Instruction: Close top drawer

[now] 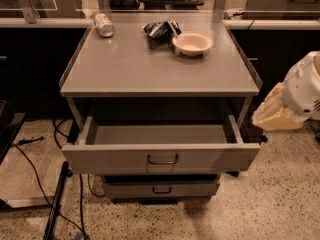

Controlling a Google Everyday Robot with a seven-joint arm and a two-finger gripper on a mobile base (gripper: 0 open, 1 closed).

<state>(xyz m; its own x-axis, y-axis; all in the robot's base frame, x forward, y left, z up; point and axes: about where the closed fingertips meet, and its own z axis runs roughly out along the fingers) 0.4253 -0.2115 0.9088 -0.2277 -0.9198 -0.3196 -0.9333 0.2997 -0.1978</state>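
The top drawer (162,158) of the grey metal cabinet is pulled out towards me. Its wide flat front carries a small dark loop handle (162,159) at centre, and its inside (160,134) looks empty. My gripper (275,115), cream-coloured on a white arm (305,86), hangs at the right of the cabinet. It is level with the drawer's right side, a little apart from it and touching nothing.
A narrower lower drawer (161,189) sits slightly out beneath. On the cabinet top (150,69) lie a can (104,25), a dark crumpled bag (160,30) and a white bowl (192,43). Cables (35,174) run over the speckled floor at the left. Dark counters stand behind.
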